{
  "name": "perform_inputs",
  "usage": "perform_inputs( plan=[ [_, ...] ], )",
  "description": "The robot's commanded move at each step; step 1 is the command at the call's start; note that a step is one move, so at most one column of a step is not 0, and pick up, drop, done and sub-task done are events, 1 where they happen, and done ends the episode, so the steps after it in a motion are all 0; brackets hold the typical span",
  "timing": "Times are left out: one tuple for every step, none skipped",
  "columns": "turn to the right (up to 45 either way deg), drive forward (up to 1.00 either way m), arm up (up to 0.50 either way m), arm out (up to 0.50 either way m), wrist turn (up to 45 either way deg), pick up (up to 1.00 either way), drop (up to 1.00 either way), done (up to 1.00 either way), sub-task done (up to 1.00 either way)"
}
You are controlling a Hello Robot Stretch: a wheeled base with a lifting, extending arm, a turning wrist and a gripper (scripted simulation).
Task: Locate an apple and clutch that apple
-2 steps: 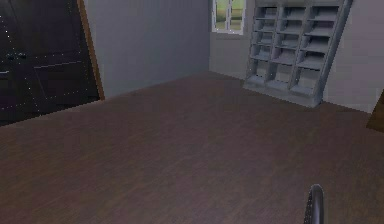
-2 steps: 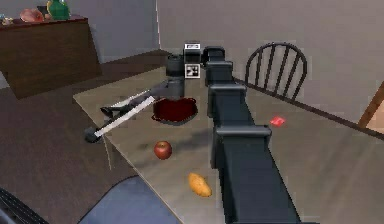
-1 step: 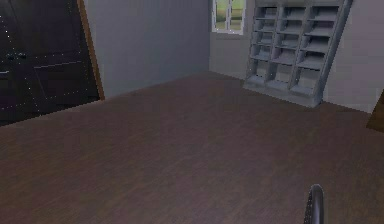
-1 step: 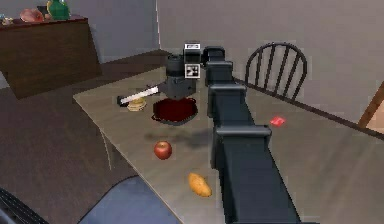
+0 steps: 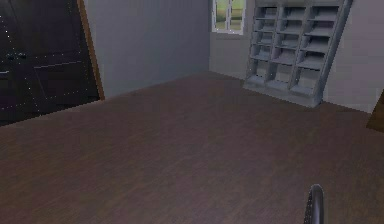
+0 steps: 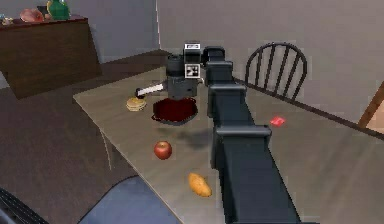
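- Apple (image 6: 162, 150) lies on the table (image 6: 330, 160), near its edge, well apart from the pincer.
- Pincer (image 6: 180, 96) is at a dark red bowl (image 6: 175, 111); I cannot tell its state or whether it holds anything.

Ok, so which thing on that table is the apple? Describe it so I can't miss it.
In the arm side view, find the long wooden table that the arm stretches over. Left of the arm, near the table's edge, sits the apple, between a dark red dish and an orange oblong thing. It is the only small, round, bright red thing there.
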Motion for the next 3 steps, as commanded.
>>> perform_inputs(
  plan=[
    [0.0, 0.0, -0.28, 0.0, 0.0, 0.0, 0.0, 0.0, 0.0],
    [0.0, 0.0, 0.0, 0.0, 0.0, 1.0, 0.0, 0.0, 0.0],
    [0.0, 0.0, 0.1, 0.0, 0.0, 0.0, 0.0, 0.0, 0.0]
  ],
)
